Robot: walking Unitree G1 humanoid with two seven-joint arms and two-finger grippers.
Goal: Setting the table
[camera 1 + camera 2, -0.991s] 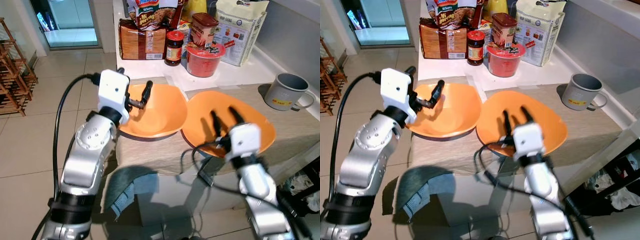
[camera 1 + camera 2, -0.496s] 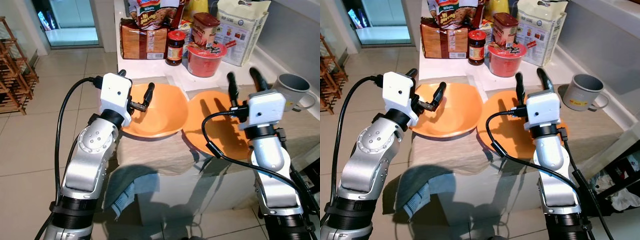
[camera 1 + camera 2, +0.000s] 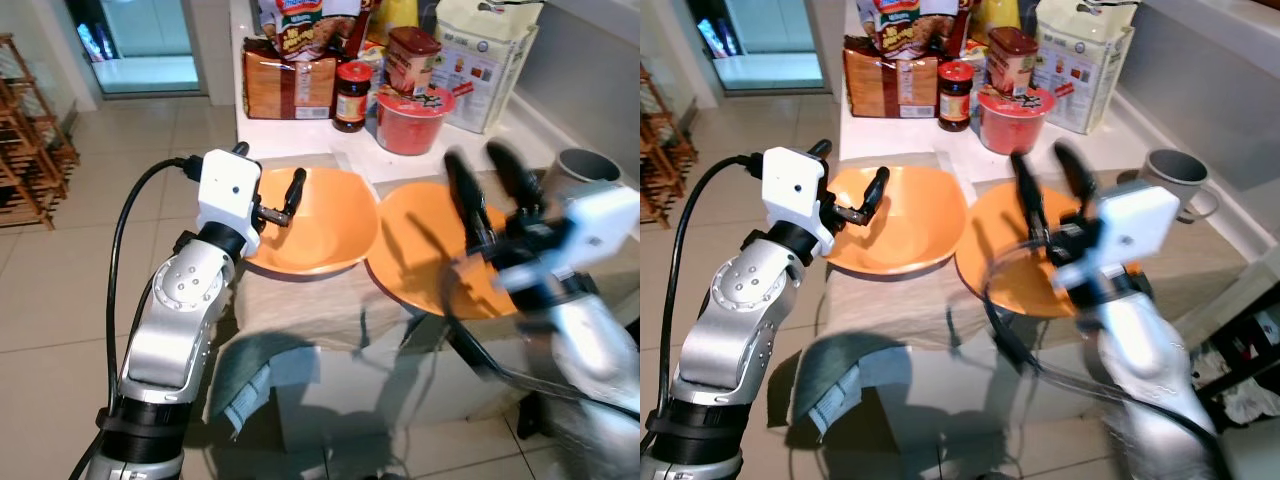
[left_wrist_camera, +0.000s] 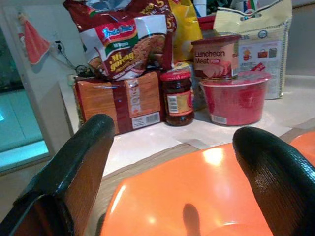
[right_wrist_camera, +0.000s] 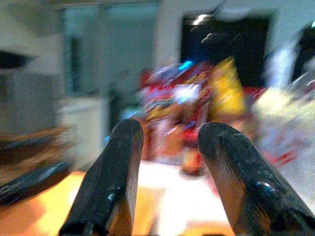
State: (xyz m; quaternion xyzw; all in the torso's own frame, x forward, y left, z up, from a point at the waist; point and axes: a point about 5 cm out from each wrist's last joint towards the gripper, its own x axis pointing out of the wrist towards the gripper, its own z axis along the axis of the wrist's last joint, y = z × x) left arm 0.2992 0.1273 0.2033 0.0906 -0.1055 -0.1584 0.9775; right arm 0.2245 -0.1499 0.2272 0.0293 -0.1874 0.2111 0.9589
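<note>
Two orange dishes sit side by side on a beige cloth (image 3: 320, 300): a deep bowl (image 3: 320, 225) on the left and a plate (image 3: 420, 245) on the right. My left gripper (image 3: 270, 188) hovers over the bowl's near-left rim, open, with nothing between its fingers; in the left wrist view the bowl (image 4: 197, 196) lies below the wide-apart fingers. My right gripper (image 3: 485, 182) is blurred with motion above the plate, open and holding nothing. In the right wrist view its fingers (image 5: 113, 182) point toward blurred groceries.
Groceries crowd the white counter behind: a red noodle cup (image 3: 410, 118), a jar (image 3: 350, 95), a brown package (image 3: 288, 90), a white bag (image 3: 480, 50). A grey mug (image 3: 590, 170) stands at the right. A wooden rack (image 3: 30, 150) is on the tiled floor at left.
My right arm rose from the plate's near edge to above the plate and now swings rightward, tilted and blurred. The left arm has barely moved.
</note>
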